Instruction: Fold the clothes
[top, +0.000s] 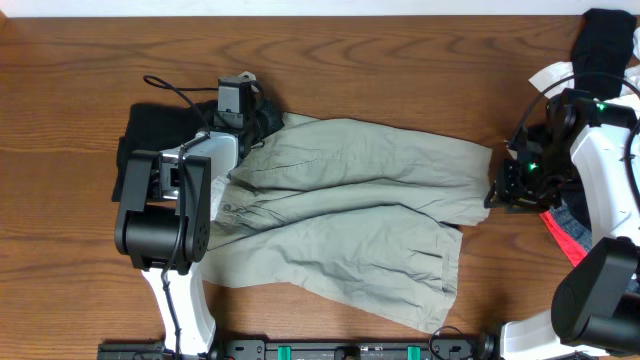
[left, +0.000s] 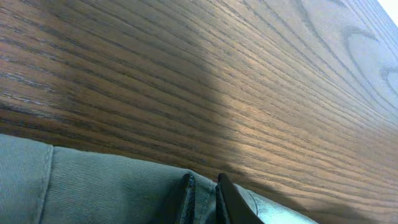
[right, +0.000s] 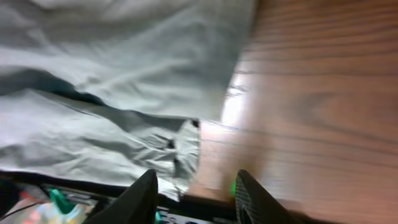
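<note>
Closest to the lens in the left wrist view, the left tool (left: 205, 180) has its two fingers drawn almost together on a pinch of pale khaki-green cloth. I take it to be gripping the shorts (top: 350, 210) at the waistband, at the corner away from the robot. The overhead view agrees with that.

The shorts lie spread flat on the bench (top: 400, 60), both legs side by side and running away from the waistband, with some wrinkles but no fold in them.

Just off the hem of the shorts' far leg, the right tool (right: 196, 180) stands open with only bare wood between its fingers. A corner of the hem lies just beside one finger, not in the grip.

At the waistband end of the shorts, a black garment (top: 150, 130) lies partly under the left arm. Beyond the hem end are another dark garment (top: 605, 40) and a coral-pink garment (top: 565, 235).

The step in hand looks like setting grips for the first fold. Next, the right tool likely needs to shift onto that hem corner and close. Then both tools can lift the far edge together and carry it over the near leg, keeping pace so the cloth does not twist.
</note>
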